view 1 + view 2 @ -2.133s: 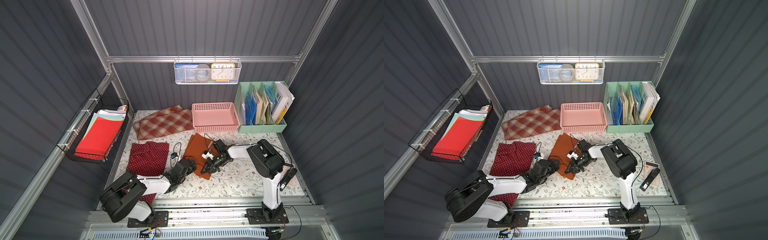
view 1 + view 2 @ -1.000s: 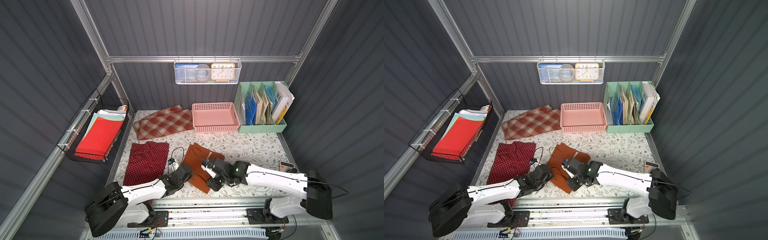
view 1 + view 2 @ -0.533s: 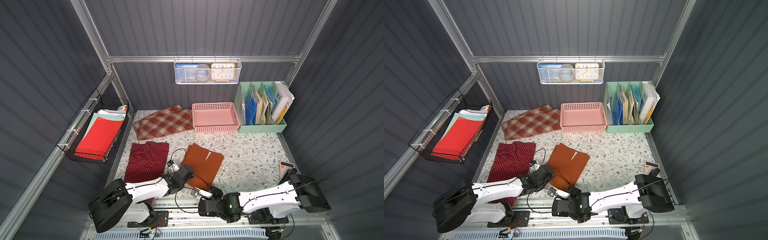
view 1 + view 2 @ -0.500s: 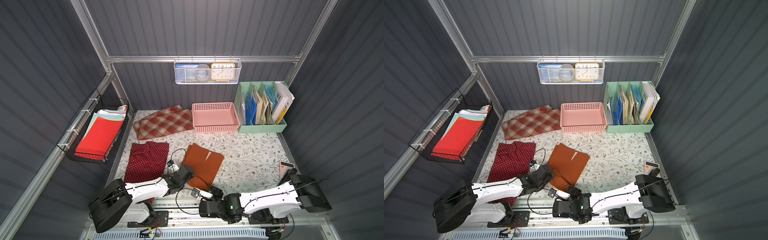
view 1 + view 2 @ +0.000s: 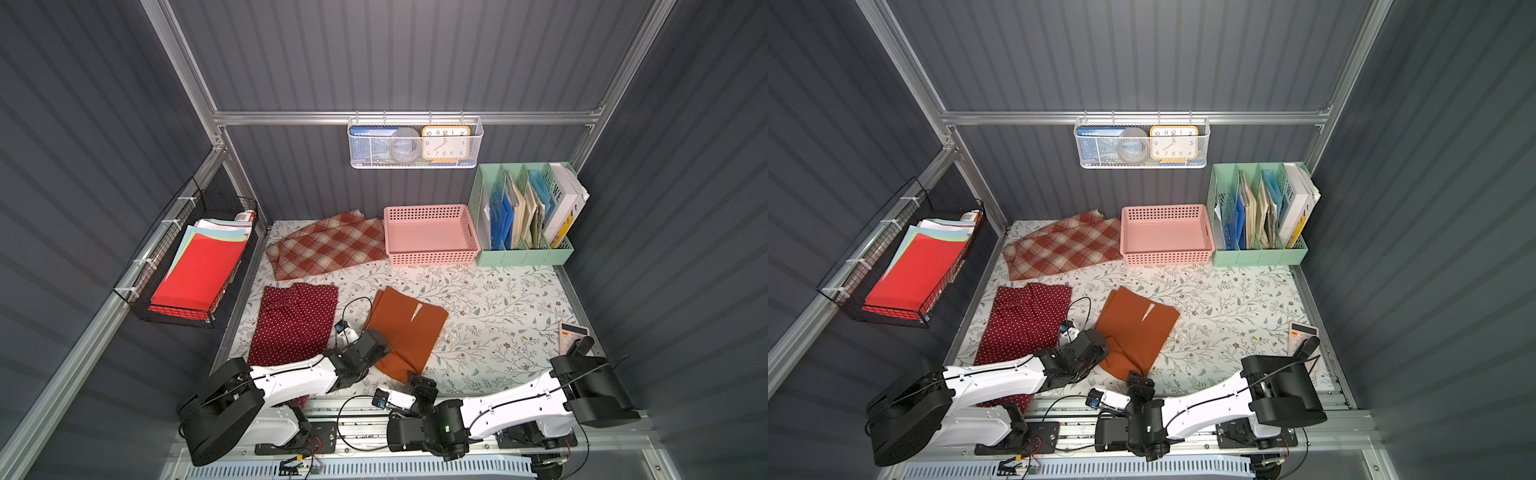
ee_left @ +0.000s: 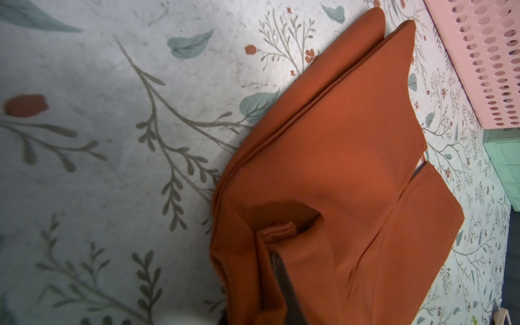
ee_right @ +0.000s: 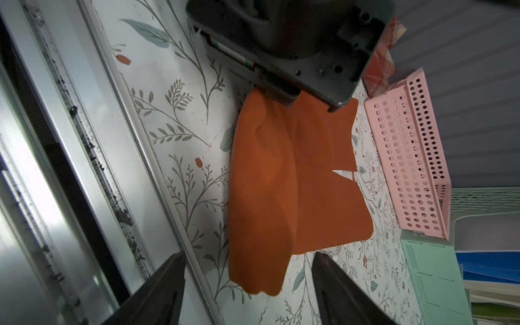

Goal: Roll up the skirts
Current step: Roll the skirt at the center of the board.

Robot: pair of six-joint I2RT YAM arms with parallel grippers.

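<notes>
right hand [image 7: 249, 261] nearest, at the counter [image 5: 478, 316] front edge: jaws spread, empty, just short of the near corner of the rust-orange skirt [image 5: 409, 328]. left hand [image 5: 380, 351] pressed together on that skirt's near-left edge, cloth bunched over its finger [image 6: 281, 281]. reads as start of the roll, nothing turned over yet. to do it well: right hand pinches the near hem level with left, both take all layers, then turn the hem over tight and even toward the far side, else the roll goes conical. count: 3 skirts, 0 rolled: rust-orange centre front, polka-dot skirt [image 5: 295, 324] on its left, plaid skirt [image 5: 328, 245] back left; 2 hands; 1 pink basket [image 5: 432, 257], 1 green file rack [image 5: 523, 255] at the back
</notes>
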